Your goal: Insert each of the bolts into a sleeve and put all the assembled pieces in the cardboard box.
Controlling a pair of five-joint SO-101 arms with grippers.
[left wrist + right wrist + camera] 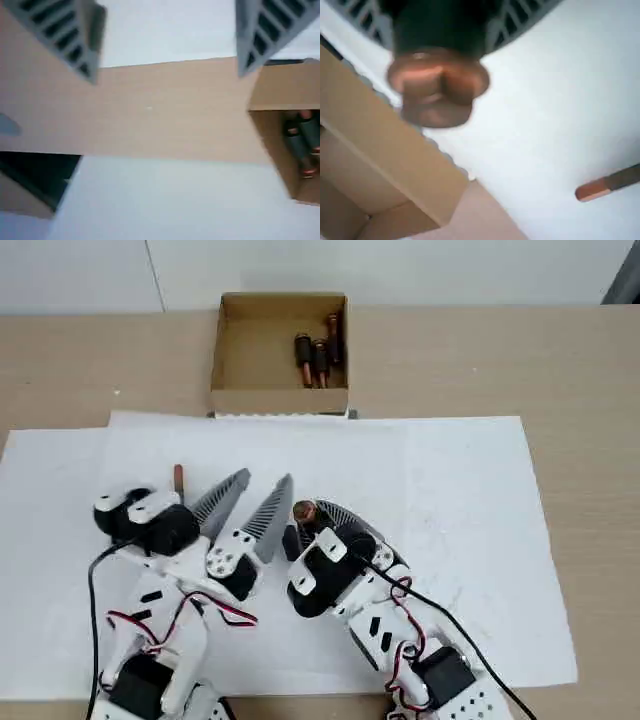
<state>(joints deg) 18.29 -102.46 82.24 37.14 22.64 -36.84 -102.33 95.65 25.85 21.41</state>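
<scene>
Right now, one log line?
left fingers open | right fingers shut on bolt | box holds pieces | spare bolt on paper

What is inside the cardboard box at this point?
About three dark-and-copper pieces lie together by one side wall of the box; the rest of the floor in sight is bare. The near wall hides a strip of floor behind it.

Tally: one cardboard box (280, 400), three assembled pieces (318, 358) lying inside it, one copper-headed piece (303, 510) pinched in the right gripper (311, 519), one loose bolt (178, 477) lying bare, one white paper sheet (450, 520), one bench (580, 370) under it all.
</scene>
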